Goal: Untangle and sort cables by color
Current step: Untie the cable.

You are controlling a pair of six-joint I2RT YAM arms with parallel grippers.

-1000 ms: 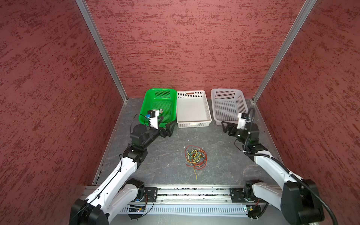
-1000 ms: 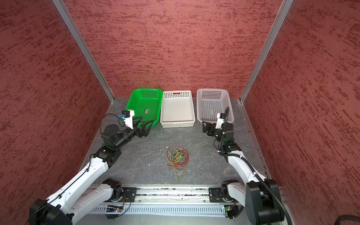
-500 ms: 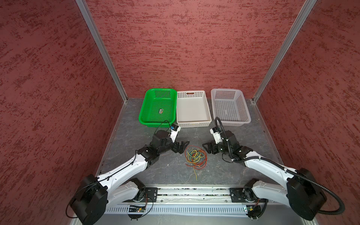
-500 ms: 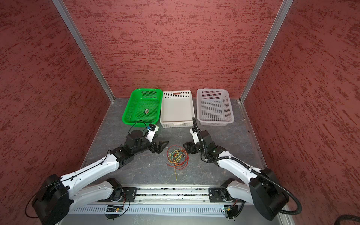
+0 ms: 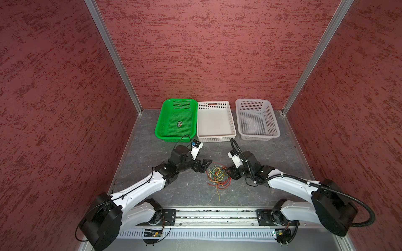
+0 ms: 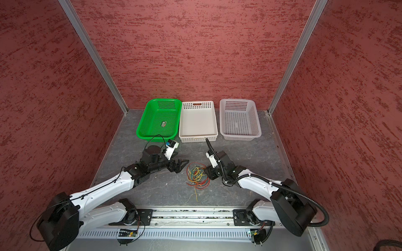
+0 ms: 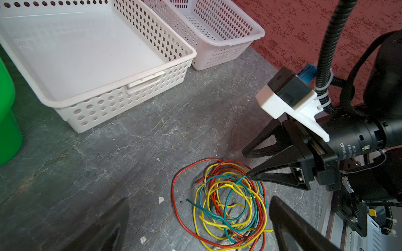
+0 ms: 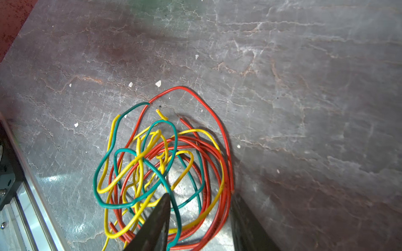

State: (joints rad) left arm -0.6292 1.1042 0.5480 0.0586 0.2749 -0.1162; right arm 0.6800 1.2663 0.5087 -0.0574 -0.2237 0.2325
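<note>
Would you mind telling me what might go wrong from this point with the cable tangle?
1. The right gripper has its jaws straddling several red, yellow and green strands of the cables, so closing may pinch mixed colors and lift the whole tangle.
2. The left gripper stands open beside the tangle, gripping nothing, so the pile could drag across the table.
</note>
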